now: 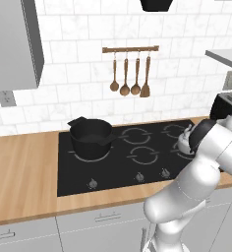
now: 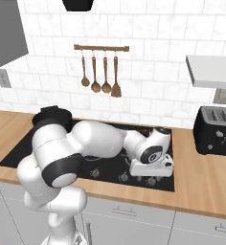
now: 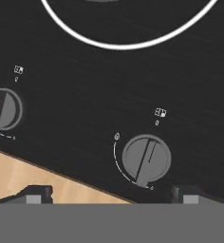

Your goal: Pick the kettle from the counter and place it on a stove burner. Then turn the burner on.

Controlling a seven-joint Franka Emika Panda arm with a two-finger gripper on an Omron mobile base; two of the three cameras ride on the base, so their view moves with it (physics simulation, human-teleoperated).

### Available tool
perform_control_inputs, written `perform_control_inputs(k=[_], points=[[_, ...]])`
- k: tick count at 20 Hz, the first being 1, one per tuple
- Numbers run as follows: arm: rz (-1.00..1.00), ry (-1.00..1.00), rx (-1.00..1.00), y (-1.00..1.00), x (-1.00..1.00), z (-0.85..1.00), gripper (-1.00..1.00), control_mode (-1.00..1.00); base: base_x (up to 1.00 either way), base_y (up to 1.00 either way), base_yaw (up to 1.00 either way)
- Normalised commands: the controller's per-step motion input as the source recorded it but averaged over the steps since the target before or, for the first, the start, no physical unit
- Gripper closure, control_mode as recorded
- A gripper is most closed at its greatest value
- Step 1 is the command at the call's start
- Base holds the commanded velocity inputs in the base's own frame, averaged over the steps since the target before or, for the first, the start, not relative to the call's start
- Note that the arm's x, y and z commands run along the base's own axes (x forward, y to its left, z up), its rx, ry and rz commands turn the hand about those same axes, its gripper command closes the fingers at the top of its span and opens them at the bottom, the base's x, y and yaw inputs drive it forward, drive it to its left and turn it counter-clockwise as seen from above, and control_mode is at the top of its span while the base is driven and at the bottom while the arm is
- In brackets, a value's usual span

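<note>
White-tiled kitchen wall behind, long wooden counter (image 1: 24,167) below, black stove (image 1: 123,170) sunk into it. Second step in hand, by the look of things: kettle (image 1: 185,141) already off the wood and seated on the right-hand front burner (image 1: 184,152), half hidden behind the arm in the left base view. Gripper (image 3: 111,193) poised low over the stove's front edge, fingers (image 3: 35,194) spread wide and grasping nothing, straddling a grey knob (image 3: 146,159) seen in the hand view. Next move, probably: down onto that knob, pinch across its raised bar, twist along the printed arc (first worth confirming this knob serves the kettle's burner, since the small icon above it is too tiny to read). Counted: one kettle; one black pot (image 1: 91,137) on the far left burner; five burner rings showing in the left base view, with the far right partly covered; three knobs there along the front strip, two in the hand view; four wooden utensils (image 1: 130,74) hanging on one rail; one toaster (image 2: 215,130) at the right.
</note>
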Motion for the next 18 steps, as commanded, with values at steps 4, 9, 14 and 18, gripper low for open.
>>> perform_control_inputs(k=[4,9,14,18], points=[[-0.03,-0.18,-0.05,-0.20,0.00,-0.23,-1.00,-1.00,0.00,0.00,0.00],[-0.06,-0.15,0.00,-0.12,0.06,-0.04,-1.00,-1.00,0.00,0.00,0.00],[-0.01,-0.02,0.00,0.00,0.26,0.00,-1.00,-1.00,0.00,0.00,0.00],[-0.01,0.00,0.00,0.00,0.35,0.00,-1.00,-1.00,0.00,0.00,0.00]])
